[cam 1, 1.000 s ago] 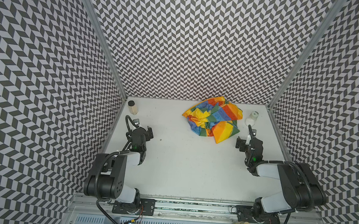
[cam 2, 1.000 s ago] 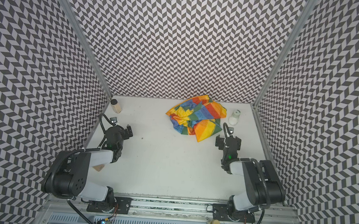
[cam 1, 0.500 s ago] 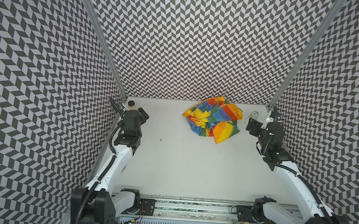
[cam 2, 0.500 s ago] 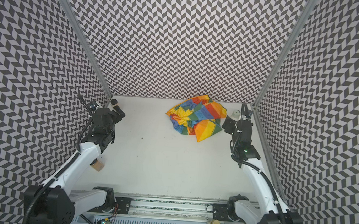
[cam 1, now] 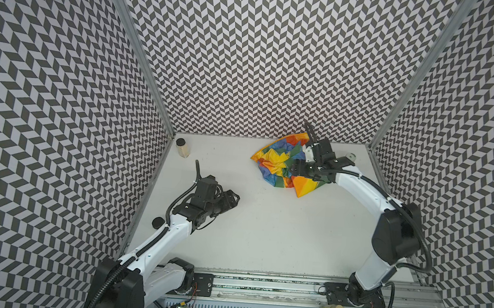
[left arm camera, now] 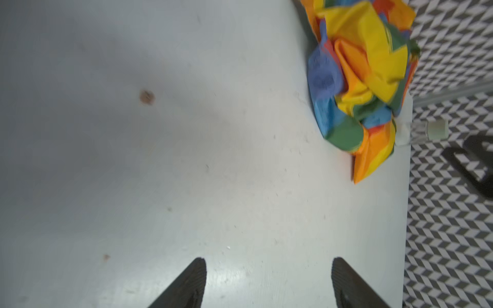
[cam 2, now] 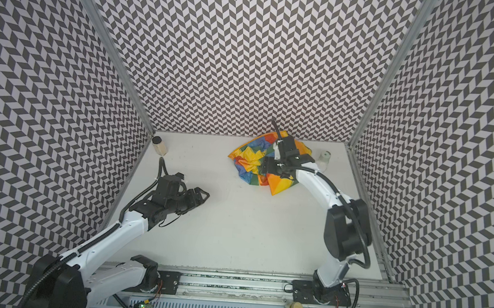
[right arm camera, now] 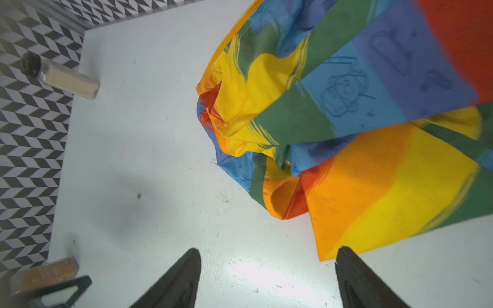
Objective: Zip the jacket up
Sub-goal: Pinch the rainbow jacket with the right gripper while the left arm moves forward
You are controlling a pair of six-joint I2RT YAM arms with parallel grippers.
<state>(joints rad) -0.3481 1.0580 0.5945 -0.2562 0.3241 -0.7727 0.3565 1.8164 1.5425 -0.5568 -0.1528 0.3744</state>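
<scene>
Now, from the near edge outward: the rail (cam 1: 260, 283) carries both arms, which a second ago sat folded back close to it and have since swung out over the counter (cam 1: 264, 236).

Your left arm (cam 1: 171, 232) has come in from the side wall and hovers above the bare left half of the counter. The left fingers (cam 1: 231, 196) point toward the middle. The left wrist view shows them (left arm camera: 186, 288) spread apart with nothing between, only white surface below. They are well apart from the jacket (cam 1: 272, 162).

Farther in, your right arm (cam 1: 362, 192) has reached across to the near right edge of the jacket. The right fingers (cam 1: 295, 170) hang high over the cloth. In the right wrist view they (right arm camera: 181, 280) stand released and empty, one tip just beside the orange corner; it does not touch.

The jacket (cam 2: 251, 158) itself has not moved. It lies as a crumpled heap right of the middle, close to the back wall, in both top views. A toothed orange-yellow zipper edge (right arm camera: 226, 40) shows along one fold. The rest of the zipper is buried, and no slider can be made out.

Beyond, a jar (cam 1: 182, 148) stands in the far left corner and a pale bottle (cam 2: 324, 158) at the far right, near the jacket.

By this evidence zipping has not begun. Neither hand's approach is complete, and you will likely need to pull the heap open and flat before the zipper halves can be lined up.
</scene>
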